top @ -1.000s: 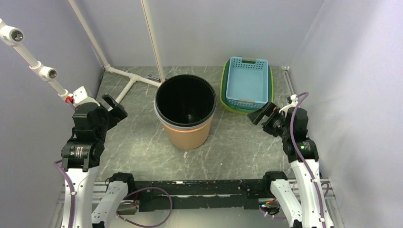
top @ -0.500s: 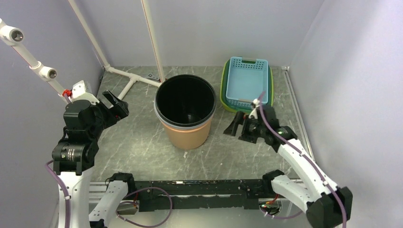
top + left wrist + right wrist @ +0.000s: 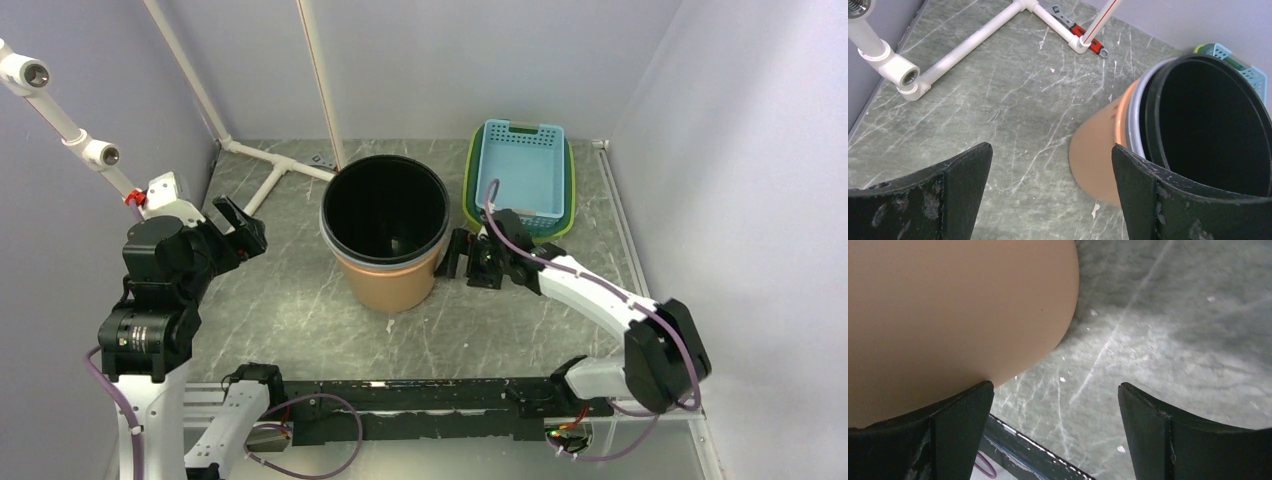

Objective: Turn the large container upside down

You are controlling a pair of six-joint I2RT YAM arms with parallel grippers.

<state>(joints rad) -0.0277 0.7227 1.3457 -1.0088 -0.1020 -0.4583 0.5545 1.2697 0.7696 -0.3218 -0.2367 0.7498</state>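
Swung in low since a second ago, the right tool (image 3: 465, 262), jaws spread, now sits just beside the upright large container (image 3: 388, 270) on the tabletop (image 3: 290, 300), a light, stiff, smooth-walled tub likely best gripped at its rim; left tool (image 3: 240, 225), also spread, hangs well apart.

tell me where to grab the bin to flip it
Probably by the rim, one gripper on each side: the tan body looks too wide and smooth for the jaws, while the upright bin leaves its thin lip exposed. The right gripper sits low by its side, open; the left gripper is apart.
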